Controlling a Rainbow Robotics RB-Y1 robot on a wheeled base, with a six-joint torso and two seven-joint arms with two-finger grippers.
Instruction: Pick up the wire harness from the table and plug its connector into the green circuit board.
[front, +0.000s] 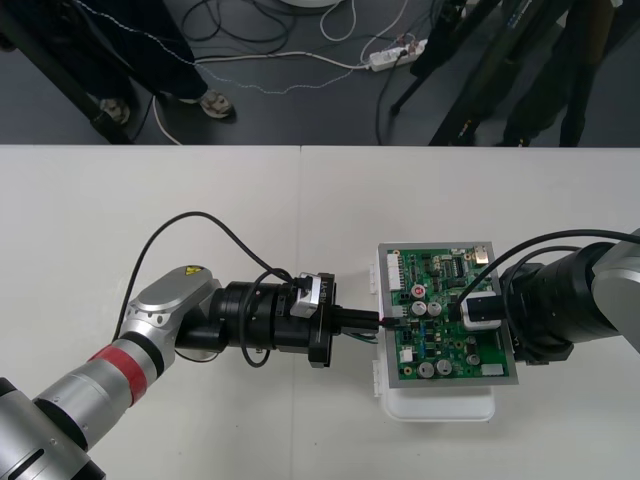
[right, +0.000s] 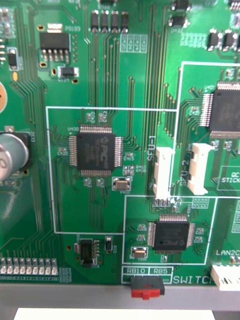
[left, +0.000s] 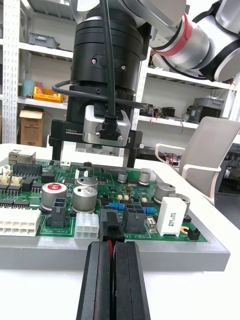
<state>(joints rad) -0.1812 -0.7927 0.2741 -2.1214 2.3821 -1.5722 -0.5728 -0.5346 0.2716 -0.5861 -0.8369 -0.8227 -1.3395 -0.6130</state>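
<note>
As the plug (left: 111, 227) is clamped by the left gripper (left: 113, 247), board (right: 135, 100) seating is judged near.
The right gripper (front: 478, 310) is held spread at the board's far edge.

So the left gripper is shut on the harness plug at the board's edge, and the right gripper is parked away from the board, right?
Not quite. The right gripper is not parked away: the front view shows it at the right edge of the green circuit board. The left gripper is shut on the plug at the board's edge, as you said.
</note>
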